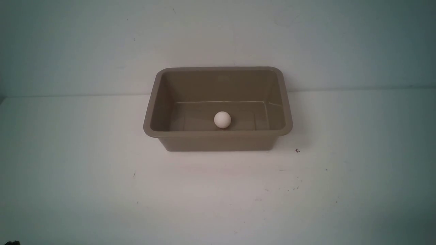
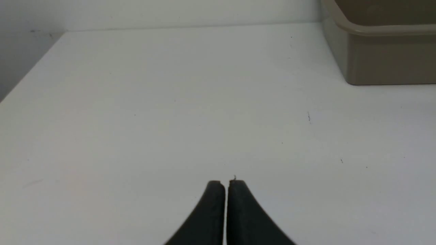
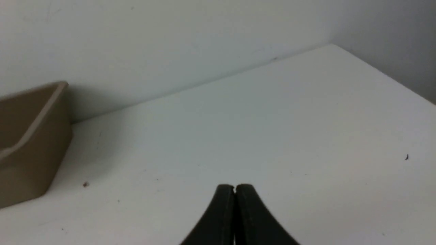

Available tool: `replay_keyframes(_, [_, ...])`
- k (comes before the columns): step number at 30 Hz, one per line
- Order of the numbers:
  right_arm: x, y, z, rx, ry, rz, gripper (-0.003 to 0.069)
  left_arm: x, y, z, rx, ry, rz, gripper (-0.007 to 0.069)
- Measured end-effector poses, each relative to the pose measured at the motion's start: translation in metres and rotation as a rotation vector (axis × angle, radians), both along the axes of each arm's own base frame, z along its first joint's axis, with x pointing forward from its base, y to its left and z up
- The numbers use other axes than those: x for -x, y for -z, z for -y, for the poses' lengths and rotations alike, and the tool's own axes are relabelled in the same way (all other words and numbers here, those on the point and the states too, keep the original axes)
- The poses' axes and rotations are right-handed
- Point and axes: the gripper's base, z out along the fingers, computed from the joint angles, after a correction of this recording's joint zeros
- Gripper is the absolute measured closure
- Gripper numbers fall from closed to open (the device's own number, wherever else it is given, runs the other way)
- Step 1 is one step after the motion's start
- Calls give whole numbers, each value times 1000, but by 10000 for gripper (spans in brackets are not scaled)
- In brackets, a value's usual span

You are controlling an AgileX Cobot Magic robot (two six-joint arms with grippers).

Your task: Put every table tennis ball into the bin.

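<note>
The white table tennis ball [image 1: 222,119] lies on the floor of the taupe bin [image 1: 218,134], near its front wall. The bin stands at the middle of the white table and also shows in the left wrist view [image 2: 381,58] and the right wrist view [image 3: 30,146]. My left gripper [image 2: 226,183] is shut and empty, low over bare table well in front of the bin's left side. My right gripper [image 3: 235,187] is shut and empty over bare table to the right of the bin. Only a dark tip of my left gripper shows in the front view, at the bottom left corner.
A wall [image 1: 218,41] runs close behind the bin. The table's left edge [image 2: 30,75] and right edge [image 3: 385,71] show in the wrist views. Small dark specks [image 1: 297,150] dot the tabletop.
</note>
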Motion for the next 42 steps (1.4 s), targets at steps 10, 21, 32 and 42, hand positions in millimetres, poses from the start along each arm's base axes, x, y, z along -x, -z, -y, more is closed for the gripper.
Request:
replay_keyframes(10, [-1,0,-6,132,-96,-25,676,0,0,0,0,0,-2,629])
replay_keyframes(21, [-1,0,-7,154,-109,-27,676,0,0,0,0,0,-1,629])
replay_keyframes(32, [-1,0,-7,154,-109,-27,676,0,0,0,0,0,-1,629])
replay_keyframes(42, [-1,0,-7,157,-110,-28,676,0,0,0,0,0,-1,629])
